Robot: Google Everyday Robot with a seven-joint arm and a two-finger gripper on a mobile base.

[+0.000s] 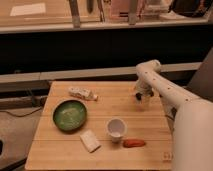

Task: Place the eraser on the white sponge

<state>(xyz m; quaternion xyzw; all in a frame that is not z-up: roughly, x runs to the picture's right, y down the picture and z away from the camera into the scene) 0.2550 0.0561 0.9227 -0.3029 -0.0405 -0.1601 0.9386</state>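
Note:
My gripper (142,98) points down at the right side of the wooden table (60,155), hovering clear of its surface. There is a dark patch at its tip, and I cannot tell whether that is the black eraser; no eraser shows anywhere else on the table. The white sponge (90,141) lies near the front edge, left of the middle, far from the gripper. It is bare on top.
A white cup (116,128) stands upright between the sponge and the gripper. An orange-red carrot-like piece (133,143) lies right of the cup. A green bowl (70,115) sits at the left, a whitish tube (82,93) behind it. My arm (170,95) spans the right edge.

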